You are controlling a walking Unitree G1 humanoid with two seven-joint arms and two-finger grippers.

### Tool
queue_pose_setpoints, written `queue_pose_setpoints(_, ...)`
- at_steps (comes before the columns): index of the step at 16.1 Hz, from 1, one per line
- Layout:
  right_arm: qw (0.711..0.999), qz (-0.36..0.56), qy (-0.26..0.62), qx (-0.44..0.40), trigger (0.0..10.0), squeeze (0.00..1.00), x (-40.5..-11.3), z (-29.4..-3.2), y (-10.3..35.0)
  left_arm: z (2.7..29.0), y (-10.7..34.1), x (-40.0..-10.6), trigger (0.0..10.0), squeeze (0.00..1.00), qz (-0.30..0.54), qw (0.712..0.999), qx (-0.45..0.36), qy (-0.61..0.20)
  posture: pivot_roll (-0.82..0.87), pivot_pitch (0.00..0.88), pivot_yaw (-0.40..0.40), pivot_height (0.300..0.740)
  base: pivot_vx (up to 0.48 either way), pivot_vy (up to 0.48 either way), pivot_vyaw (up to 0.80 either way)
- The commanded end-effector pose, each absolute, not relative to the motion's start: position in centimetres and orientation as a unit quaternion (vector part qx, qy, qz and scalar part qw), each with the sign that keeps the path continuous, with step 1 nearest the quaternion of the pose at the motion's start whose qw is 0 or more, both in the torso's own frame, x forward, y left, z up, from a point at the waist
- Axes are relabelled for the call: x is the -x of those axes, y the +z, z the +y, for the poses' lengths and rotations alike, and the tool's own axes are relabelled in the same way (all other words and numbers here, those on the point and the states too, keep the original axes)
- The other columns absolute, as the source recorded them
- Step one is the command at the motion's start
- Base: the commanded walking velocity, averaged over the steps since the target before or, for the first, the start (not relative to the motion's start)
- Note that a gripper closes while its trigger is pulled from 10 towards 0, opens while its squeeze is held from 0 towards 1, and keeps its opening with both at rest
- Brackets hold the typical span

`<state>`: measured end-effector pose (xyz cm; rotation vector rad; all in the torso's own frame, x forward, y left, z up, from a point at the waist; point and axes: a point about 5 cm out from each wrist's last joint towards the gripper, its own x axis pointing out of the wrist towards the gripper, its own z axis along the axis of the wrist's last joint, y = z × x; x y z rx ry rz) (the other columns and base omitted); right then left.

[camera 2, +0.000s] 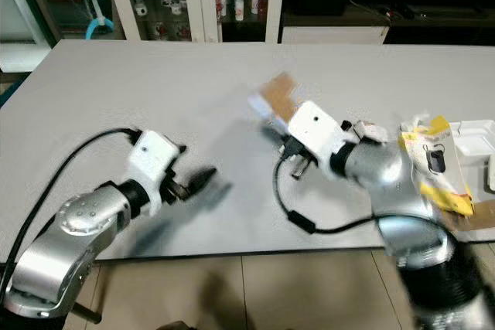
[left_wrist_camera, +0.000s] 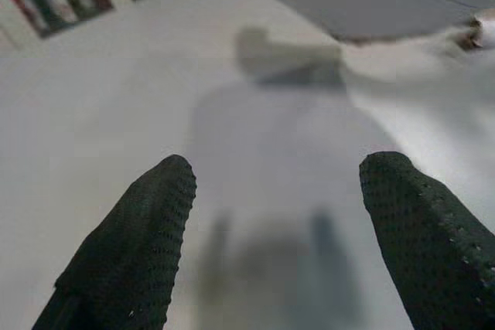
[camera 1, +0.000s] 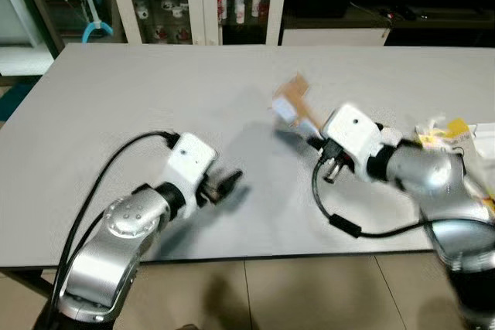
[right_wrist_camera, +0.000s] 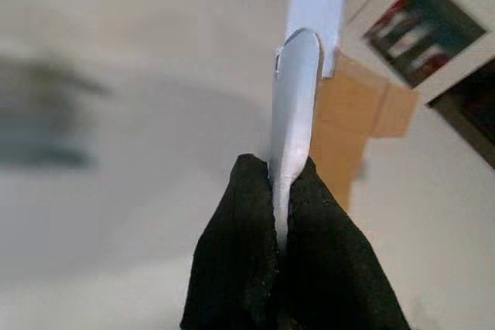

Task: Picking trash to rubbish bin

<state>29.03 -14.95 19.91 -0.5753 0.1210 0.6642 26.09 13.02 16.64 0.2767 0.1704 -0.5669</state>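
Trash here is a small open cardboard box, white outside and brown inside. You hold it already in the right tool [right_wrist_camera: 282,191], whose two black fingers are closed tight on the lower end of one flap. Seen from the head camera, the box [camera 1: 292,100] is lifted above the middle of the desk [camera 1: 155,98], a little toward the right edge.

I judge it light but bulky, and it will probably bend or sway if you swing the arm fast. The surface looks smooth, so it may slide out of the pads. The hold is only at one end; a hold nearer the middle would be safer, but for such a light piece the present one can be enough if you move slowly.

Your right arm reaches over the near edge with the elbow bent and the wrist turned toward the centre of the desk. The left tool [camera 1: 224,185] hovers low over the desk near the front edge, with its fingers [left_wrist_camera: 131,253] spread wide and holding nothing. More litter, a yellow packet [camera 2: 433,160], lies at the right edge.
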Motion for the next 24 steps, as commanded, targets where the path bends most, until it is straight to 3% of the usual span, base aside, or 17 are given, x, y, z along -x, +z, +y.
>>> queue_pose_setpoints(1,0.918,0.028,0.291,0.269,0.0,0.00,-29.0,-15.5,20.8,13.3,16.8,-26.3,10.0,0.00,0.074,0.954,-0.134,-0.259,-0.06,0.042,-0.007,0.740,0.000,0.000,0.00)
queue_pose_setpoints(2,0.955,-0.013,0.217,0.201,0.0,0.00,-28.6,-15.6,20.5,13.7,16.7,-26.5,10.0,0.00,0.063,0.964,-0.131,-0.224,-0.06,0.049,-0.004,0.740,0.000,0.000,0.00)
queue_pose_setpoints(3,0.974,-0.018,0.164,0.155,10.0,0.00,-28.3,-15.8,19.9,13.8,16.3,-26.5,10.0,0.00,0.061,0.968,-0.132,-0.207,-0.07,0.049,-0.002,0.740,0.000,0.000,0.00)
queue_pose_setpoints(4,0.983,-0.012,0.138,0.120,10.0,0.00,-27.9,-15.9,19.0,13.9,16.0,-26.5,10.0,0.00,0.066,0.971,-0.121,-0.193,-0.07,0.053,-0.003,0.740,0.000,0.000,0.00)
queue_pose_setpoints(6,0.984,-0.010,0.122,0.127,10.0,0.00,-27.1,-16.1,17.6,13.8,15.5,-26.2,10.0,0.00,0.076,0.969,-0.118,-0.201,-0.07,0.056,-0.006,0.740,0.000,0.000,0.00)
queue_pose_setpoints(8,0.996,0.004,0.065,0.063,10.0,0.00,-26.7,-17.4,16.6,13.7,15.5,-26.2,10.0,0.00,0.071,0.967,-0.130,-0.205,-0.07,0.069,-0.005,0.740,0.000,0.000,0.00)
queue_pose_setpoints(19,0.996,0.012,0.085,0.040,10.0,0.00,-25.9,-15.9,15.9,13.0,15.4,-26.1,10.0,0.00,0.075,0.966,-0.119,-0.215,-0.07,0.080,-0.003,0.740,0.000,0.000,0.00)
queue_pose_setpoints(24,0.995,0.009,0.086,0.040,10.0,0.00,-26.0,-15.9,16.1,13.1,15.6,-26.1,10.0,0.00,0.073,0.966,-0.123,-0.215,-0.07,0.081,-0.002,0.740,-0.243,0.000,0.00)
